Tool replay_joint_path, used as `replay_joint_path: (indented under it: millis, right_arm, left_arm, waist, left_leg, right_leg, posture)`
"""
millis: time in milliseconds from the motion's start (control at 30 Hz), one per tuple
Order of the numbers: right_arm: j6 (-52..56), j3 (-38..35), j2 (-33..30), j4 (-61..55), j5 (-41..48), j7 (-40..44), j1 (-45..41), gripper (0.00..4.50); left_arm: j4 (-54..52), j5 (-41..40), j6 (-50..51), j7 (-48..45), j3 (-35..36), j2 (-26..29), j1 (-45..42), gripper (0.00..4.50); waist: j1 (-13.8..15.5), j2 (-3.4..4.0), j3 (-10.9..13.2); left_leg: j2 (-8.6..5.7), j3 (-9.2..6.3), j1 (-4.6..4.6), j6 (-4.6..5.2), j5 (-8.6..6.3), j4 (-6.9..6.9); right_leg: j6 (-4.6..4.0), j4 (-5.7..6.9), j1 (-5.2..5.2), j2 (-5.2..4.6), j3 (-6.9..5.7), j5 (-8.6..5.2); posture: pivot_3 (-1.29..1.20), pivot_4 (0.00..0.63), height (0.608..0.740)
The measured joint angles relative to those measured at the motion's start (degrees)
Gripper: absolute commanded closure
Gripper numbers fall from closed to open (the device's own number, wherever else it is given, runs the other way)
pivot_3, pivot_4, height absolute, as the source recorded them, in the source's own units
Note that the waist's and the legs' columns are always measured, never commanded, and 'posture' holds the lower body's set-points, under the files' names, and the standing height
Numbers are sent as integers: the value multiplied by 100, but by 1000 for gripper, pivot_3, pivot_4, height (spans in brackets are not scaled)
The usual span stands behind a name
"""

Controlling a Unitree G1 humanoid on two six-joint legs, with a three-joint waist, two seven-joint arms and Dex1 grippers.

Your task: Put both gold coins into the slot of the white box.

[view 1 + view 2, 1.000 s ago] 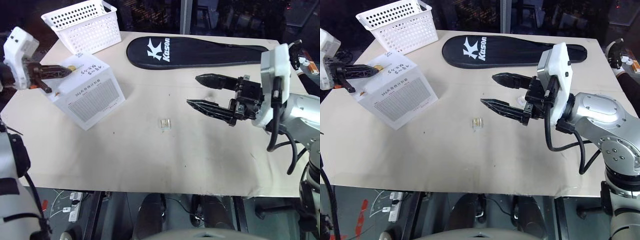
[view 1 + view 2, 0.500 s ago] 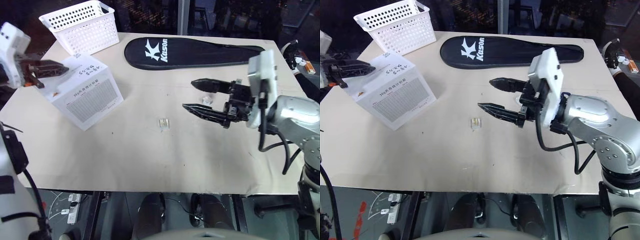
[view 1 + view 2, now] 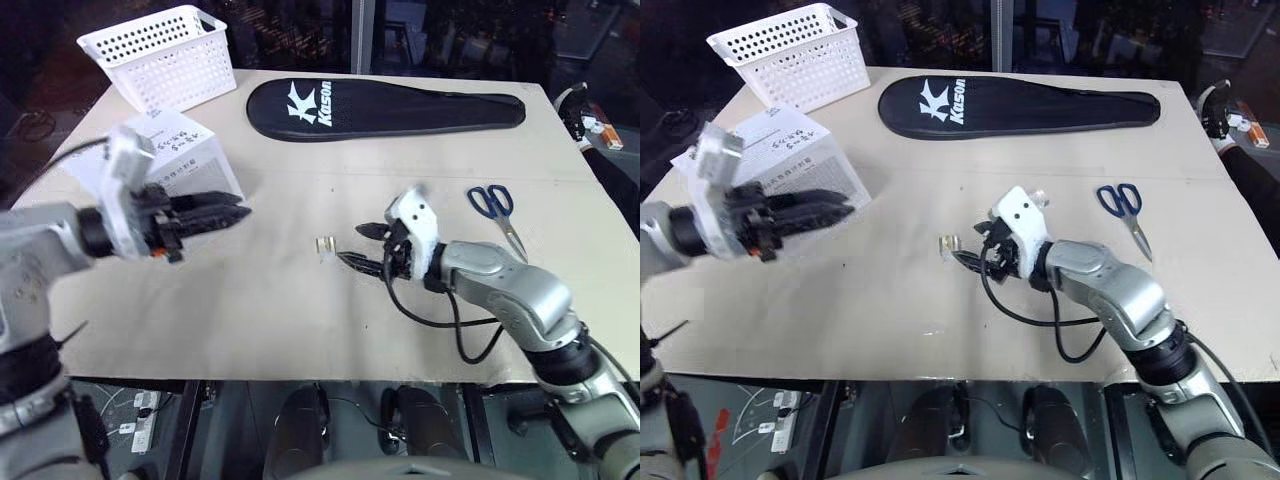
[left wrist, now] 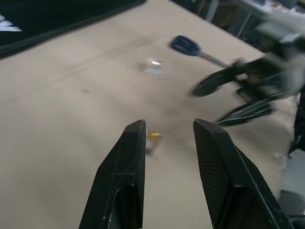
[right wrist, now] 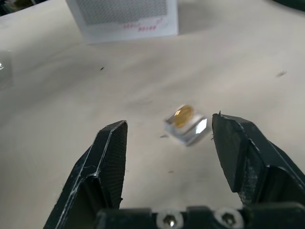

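Bench (image 3: 300, 300): white box (image 3: 185, 150) at 10 o'clock, slot not visible from here. Left claw (image 3: 235, 208) empty, jaws part open, hovering in front of box. Right claw (image 5: 169, 138) wide open, empty, low at centre, bracketing gold coin (image 5: 183, 116) on its clear holder (image 5: 188, 128), likely lining up the pick.

A beige table (image 3: 300, 330) holds a white perforated basket (image 3: 160, 52) at its far left corner, a long black Kason racket cover (image 3: 385, 105) along the far edge, and blue-handled scissors (image 3: 497, 212) toward the right.
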Motion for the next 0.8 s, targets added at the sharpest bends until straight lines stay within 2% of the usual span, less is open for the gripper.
replay_joint_path:
  millis: [67, 367, 433, 533, 800]
  right_arm:
    - [15, 88, 339, 378, -225, -143, -166, 1450]
    - [50, 116, 1194, 1570, -956, -368, -471, 1450]
    - [52, 108, 1307, 1670, -1070, -372, -484, 1968]
    - [72, 104, 1372, 1755, -1173, -375, -483, 3044]
    - [136, 67, 1462, 1772, -1356, -333, -483, 3044]
  left_arm:
    - [-425, -168, -141, 215, 115, -211, 498, 2940]
    - [-571, -192, -1040, 540, 170, -107, 1467, 2940]
    - [-571, -194, -1224, 572, 163, -61, 1574, 2909]
    - [-572, -210, -1416, 578, 142, -17, 1751, 2909]
    - [-572, -295, -1753, 576, 9, 193, 1888, 2909]
  waist:
    - [-16, -3, -3]
    - [73, 5, -3]
    - [85, 5, -3]
    - [79, 7, -2]
    - [79, 13, 2]
  left_leg:
    - [10, -13, 4, 2, -1, 3]
    - [12, -29, -4, -7, 4, 0]
    - [11, -30, -6, -10, 6, -2]
    - [11, -30, -6, -10, 5, -4]
    - [14, -31, -6, -7, -2, -9]
  right_leg:
    - [-12, 0, 11, 0, -3, 7]
    - [-40, -8, 13, -1, -40, 22]
    - [-41, -10, 13, -2, -44, 22]
    - [-41, -12, 12, -3, -46, 22]
    - [-42, -14, 10, -4, -49, 20]
  posture:
    - [0, 150, 740]
    - [0, 150, 740]
    - [0, 150, 740]
    - [0, 150, 740]
    - [0, 150, 740]
